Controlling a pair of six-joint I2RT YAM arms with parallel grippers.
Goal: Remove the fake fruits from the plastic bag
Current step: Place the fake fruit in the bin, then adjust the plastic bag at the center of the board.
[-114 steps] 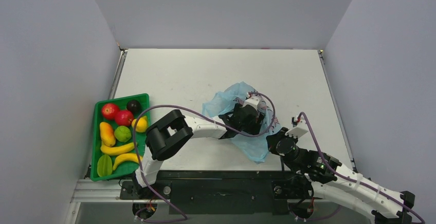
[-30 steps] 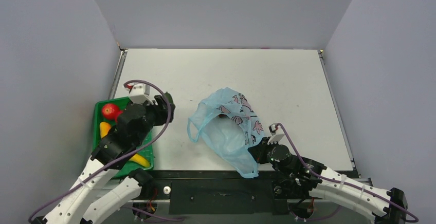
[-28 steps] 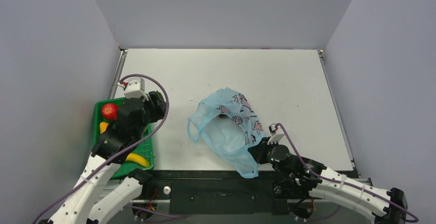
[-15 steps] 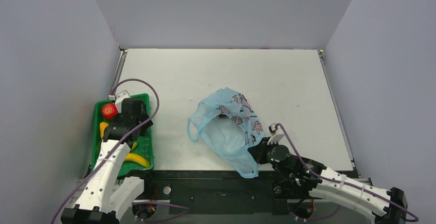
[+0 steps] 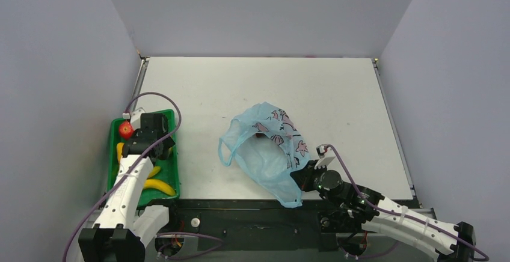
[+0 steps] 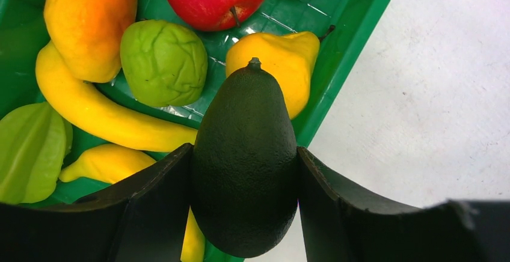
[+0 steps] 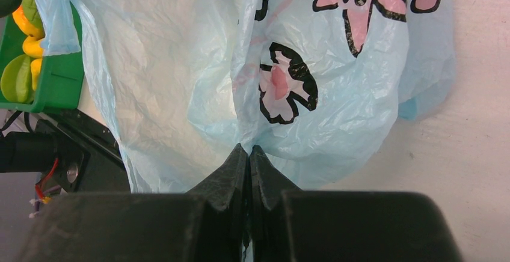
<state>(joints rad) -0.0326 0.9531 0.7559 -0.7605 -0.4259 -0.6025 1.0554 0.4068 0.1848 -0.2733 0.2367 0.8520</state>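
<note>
The step in hand looks like the drop-off. The left fingers (image 6: 157,202) are closed on the avocado (image 6: 243,166), held above the tray (image 6: 355,27) right at its rim, over a yellow fruit (image 6: 282,63). The right fingers (image 7: 233,175) are pinched shut on a fold of the bag (image 7: 180,63), which lies mid-tabletop (image 6: 433,94), well apart from the tray. The next move likely calls for simply opening

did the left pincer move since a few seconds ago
Yes. The left pincer went left, from over the plastic bag to above the green tray, shut on the dark green fruit.
</note>
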